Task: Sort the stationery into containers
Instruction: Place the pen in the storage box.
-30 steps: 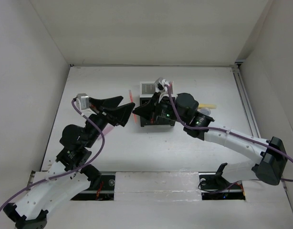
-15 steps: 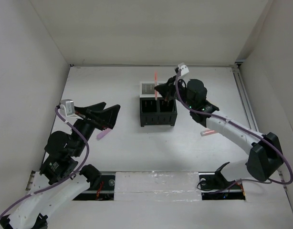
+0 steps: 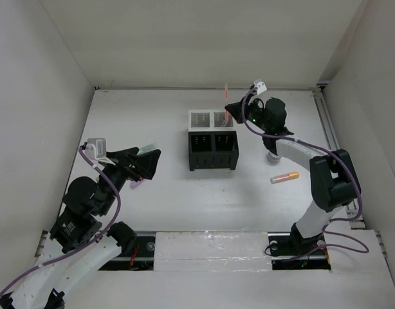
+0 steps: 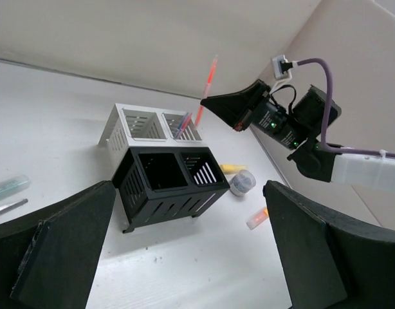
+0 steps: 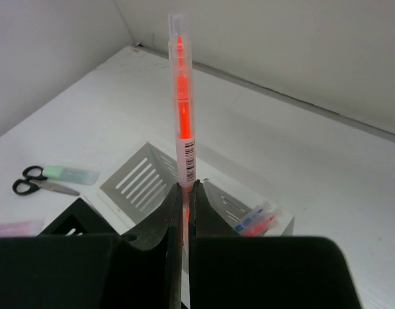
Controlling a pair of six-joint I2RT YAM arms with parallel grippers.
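My right gripper (image 5: 184, 190) is clenched on a red-orange pen (image 5: 181, 109). It pinches the pen low down, so most of the barrel stands upright above the fingers, over the back pair of white bins (image 3: 209, 119). Which of the two it lines up with I cannot tell, since the lower tip is hidden behind my own fingers. Main risk: I let go off-centre and the tip lands on a rim or on the wall between the bins, so the pen topples and ends up behind them or on the table (image 3: 152, 212). The right-hand white bin holds a couple of leaning pens (image 5: 257, 223), and they could deflect the new one. The low grip also lets the long top swing if I move fast. These bins look light, so a knock from my fingers could shove them into the black bins (image 3: 213, 151). My left gripper (image 3: 148, 165) hangs spread wide and empty, well apart from the bins — no hazard there.
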